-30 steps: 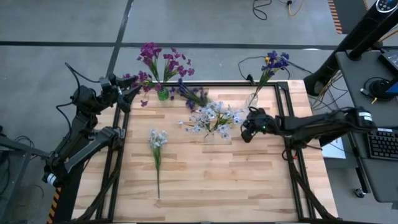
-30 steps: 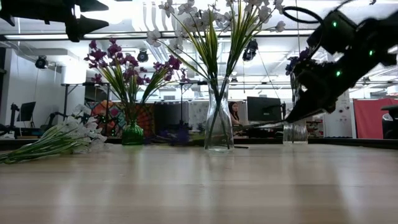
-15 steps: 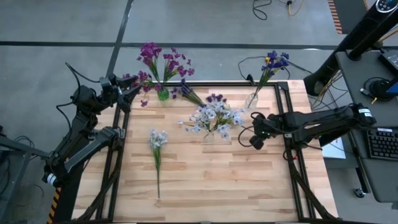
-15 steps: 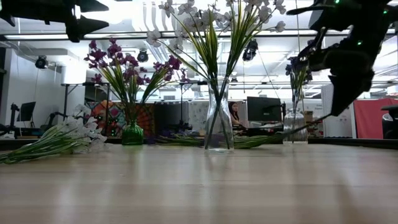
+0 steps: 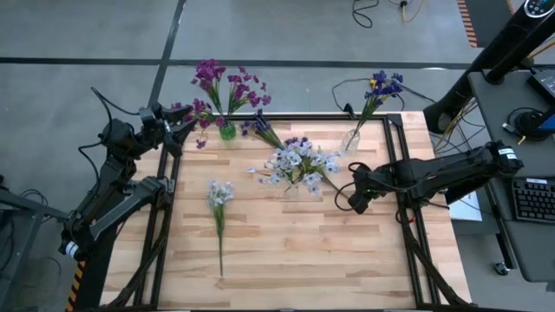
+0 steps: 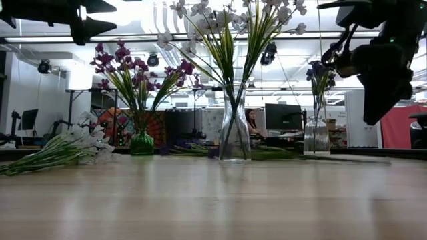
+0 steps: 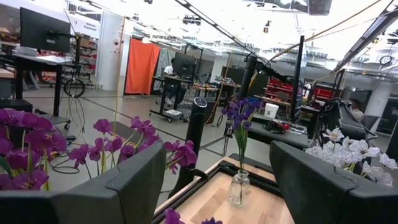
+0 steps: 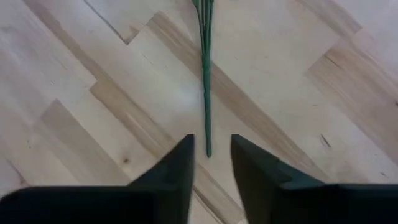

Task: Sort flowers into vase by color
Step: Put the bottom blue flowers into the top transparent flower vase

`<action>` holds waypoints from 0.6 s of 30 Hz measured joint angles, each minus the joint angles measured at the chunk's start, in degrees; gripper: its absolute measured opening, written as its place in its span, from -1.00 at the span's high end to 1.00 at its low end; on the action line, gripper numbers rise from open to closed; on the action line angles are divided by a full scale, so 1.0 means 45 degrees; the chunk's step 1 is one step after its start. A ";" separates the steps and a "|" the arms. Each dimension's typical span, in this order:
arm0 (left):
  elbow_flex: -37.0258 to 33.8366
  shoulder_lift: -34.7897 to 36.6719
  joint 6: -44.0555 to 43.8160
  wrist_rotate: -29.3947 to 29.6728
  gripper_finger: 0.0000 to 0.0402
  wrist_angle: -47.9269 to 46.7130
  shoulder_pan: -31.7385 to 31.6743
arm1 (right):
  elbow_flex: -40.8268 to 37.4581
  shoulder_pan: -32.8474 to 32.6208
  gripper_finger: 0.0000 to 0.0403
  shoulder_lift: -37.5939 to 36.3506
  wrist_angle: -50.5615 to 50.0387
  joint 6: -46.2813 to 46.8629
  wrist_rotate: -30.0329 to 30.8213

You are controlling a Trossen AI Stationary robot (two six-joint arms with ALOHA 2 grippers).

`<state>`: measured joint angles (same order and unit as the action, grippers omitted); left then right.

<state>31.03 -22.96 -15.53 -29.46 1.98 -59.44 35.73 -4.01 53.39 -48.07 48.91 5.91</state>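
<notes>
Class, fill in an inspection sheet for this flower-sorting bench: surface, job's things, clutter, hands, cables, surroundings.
Surface: wooden table, black frame.
Job's things: magenta flowers in green vase; white flowers in clear vase; blue flowers in small jar; white spray and blue spray lying loose.
Clutter: nothing seen.
Hands: left hand open, far-left corner; right hand slightly open above the blue spray's stem end.
Cables: cable on floor behind table.
Surroundings: desks, monitors; keyboard at right.

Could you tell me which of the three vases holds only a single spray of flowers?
The clear vase at the table's far right corner: it holds just one blue-violet spray, while the green vase and the middle glass vase hold full bunches.
</notes>
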 joint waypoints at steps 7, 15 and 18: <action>0.0000 -0.0153 0.0055 -0.0002 -0.34 0.0000 -0.0003 | -0.0186 0.0010 0.05 0.0225 0.1764 -0.1901 0.2242; 0.0000 -0.0257 0.0058 -0.0002 -0.34 0.0000 0.0000 | -0.2033 0.0331 -0.19 0.1823 0.7640 -0.5954 0.2756; 0.0000 -0.0279 0.0016 -0.0002 -0.34 0.0005 -0.0004 | -0.2949 0.0427 -0.23 0.2556 0.9733 -0.6714 0.3508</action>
<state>31.03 -24.22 -15.46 -29.47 2.00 -59.46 22.45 -2.09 64.89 -4.28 18.70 21.70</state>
